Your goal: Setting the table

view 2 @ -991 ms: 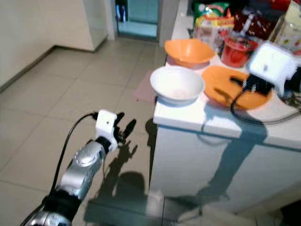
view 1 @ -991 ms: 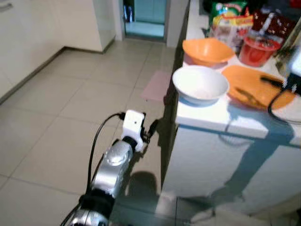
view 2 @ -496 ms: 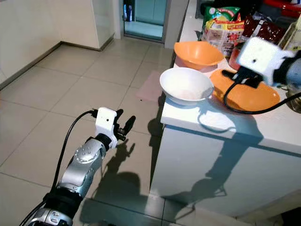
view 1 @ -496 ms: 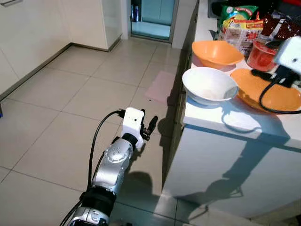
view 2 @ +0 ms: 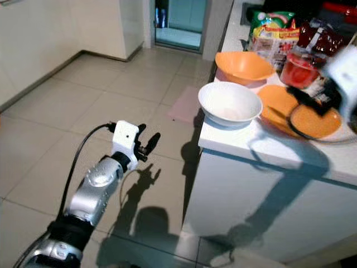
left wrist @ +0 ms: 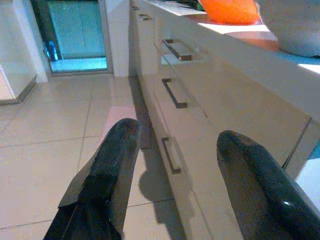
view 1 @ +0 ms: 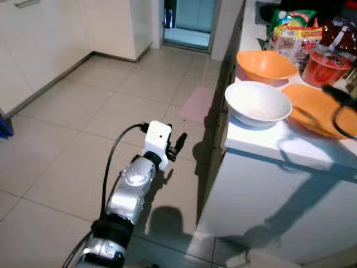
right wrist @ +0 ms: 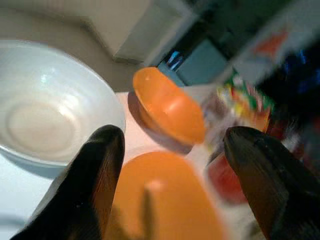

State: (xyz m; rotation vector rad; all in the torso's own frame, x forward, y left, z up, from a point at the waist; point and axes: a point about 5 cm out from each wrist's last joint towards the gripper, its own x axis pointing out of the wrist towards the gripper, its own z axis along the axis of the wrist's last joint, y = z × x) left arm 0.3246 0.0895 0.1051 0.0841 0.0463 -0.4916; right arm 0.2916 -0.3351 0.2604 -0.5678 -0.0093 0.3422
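I note a floor (view 1: pixel 83 106) of large pale square tiles with a dull sheen, and on it one small pink mat (view 1: pixel 196 105) lying flat beside the cabinet run. One white counter (view 2: pixel 268 151) stands to my right, smooth-topped, its front carrying at least three slim metal bar handles (left wrist: pixel 175 94) seen in the left wrist view.

On the counter I count two bowls and one plate. The white bowl (view 2: pixel 230 104) is round, glossy and sits nearest the counter corner. The orange bowl (view 2: pixel 244 66) stands just behind it, near but apart as far as I can tell. The orange plate (view 2: pixel 295 114) lies flat just beside the white bowl on its right, with a dark utensil-like shape on it that I cannot identify. One red translucent tub (view 2: pixel 299 71) stands behind the plate. Behind that are several printed snack packets (view 2: pixel 273 34), green, yellow and dark red; I can read no writing on any of them.

My left gripper (view 1: pixel 178 146) is held out at about counter-top height over the floor, short of the counter front, its two black fingers (left wrist: pixel 117 165) spread apart with nothing between them. My right gripper (right wrist: pixel 167 170) hovers above the orange plate, fingers likewise wide apart and empty; the picture there is blurred.
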